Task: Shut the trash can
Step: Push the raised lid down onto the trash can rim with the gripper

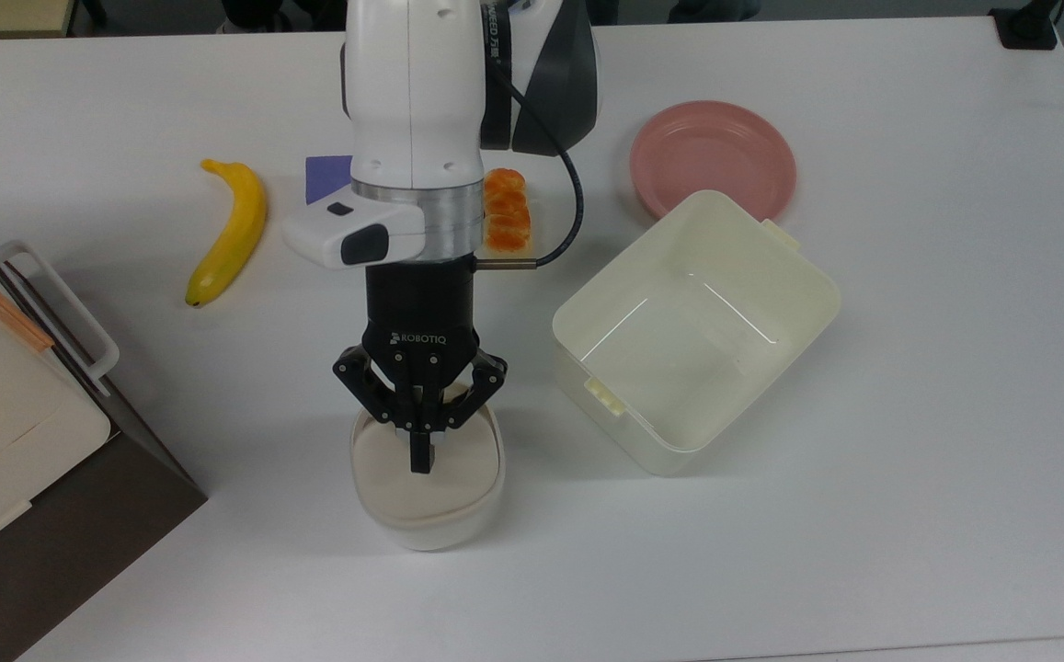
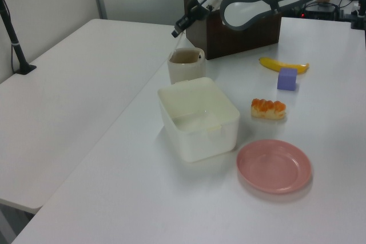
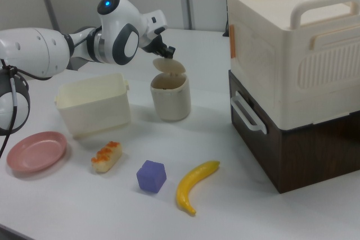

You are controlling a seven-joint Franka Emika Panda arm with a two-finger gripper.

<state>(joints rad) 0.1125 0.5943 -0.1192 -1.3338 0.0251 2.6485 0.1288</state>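
Observation:
The trash can (image 1: 430,531) is a small off-white bin standing in the lower middle of the top view. Its beige lid (image 1: 426,492) leans over the opening, still raised at an angle in the right view (image 3: 170,65). My gripper (image 1: 419,458) is shut with nothing held, and its joined fingertips rest against the lid's upper face. In the right view the gripper (image 3: 167,54) sits just above the lid's raised edge, over the trash can (image 3: 170,99). The left view has the gripper (image 2: 176,31) above the trash can (image 2: 186,68).
A larger cream lidless tub (image 1: 807,276) stands to the top view's right of the bin, with a pink plate (image 1: 714,156) behind it. A bread piece (image 1: 506,216), purple cube (image 1: 327,176) and banana (image 1: 228,230) lie beside the arm in the top view. A brown-and-cream box (image 1: 17,432) fills the top view's left edge.

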